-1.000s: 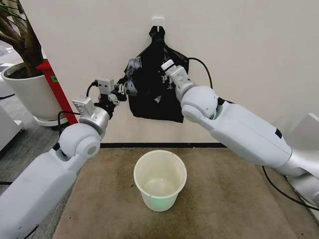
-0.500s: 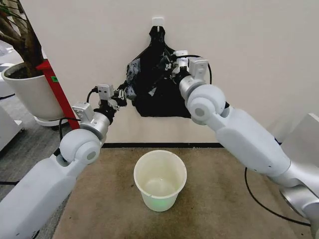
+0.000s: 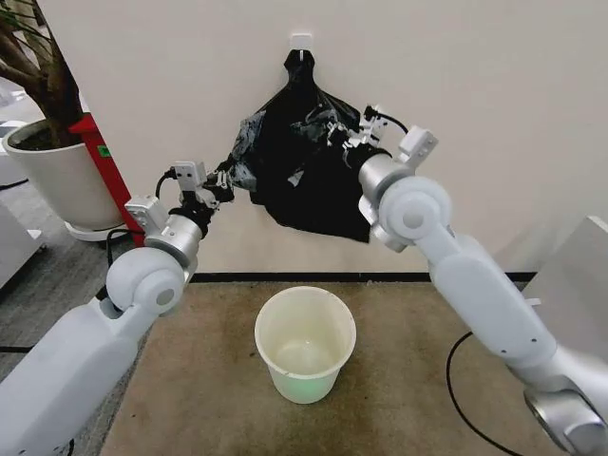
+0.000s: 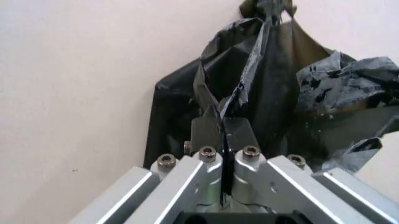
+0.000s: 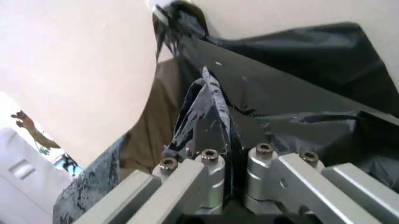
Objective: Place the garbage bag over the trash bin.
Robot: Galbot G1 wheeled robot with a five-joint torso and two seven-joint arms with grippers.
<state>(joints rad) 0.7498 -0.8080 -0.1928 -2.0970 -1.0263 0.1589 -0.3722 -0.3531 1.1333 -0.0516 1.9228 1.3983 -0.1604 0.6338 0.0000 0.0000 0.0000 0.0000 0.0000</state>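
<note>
Reaching up and forward from the lower left of the head view, the left arm bends at its round elbow and aims its wrist at the wall, so that the left pincer [image 3: 226,177] meets the left edge of the garbage bag [image 3: 309,161]. In the left wrist view its two fingers [image 4: 223,133] are pressed together with a pleat of the black film caught between them, gripping the garbage bag. The right arm rises from the lower right corner, climbs steeply to a large elbow joint, then turns back toward the wall, bringing the right pincer [image 3: 344,139] against the upper right part of the same bag. The right wrist view shows those fingers [image 5: 215,133] clamped tight on a crinkled fold of plastic as well.

The garbage bag hangs by its gathered top from a white hook [image 3: 301,42] on the wall, its body drawn out sideways between the two pincers and clear of the floor. Below it, well apart from both pincers, the trash bin [image 3: 305,344] stands upright on the brown floor mat [image 3: 427,389], near the mat's far edge by the wall. A white plant pot [image 3: 59,176] sits on the floor at far left.
</note>
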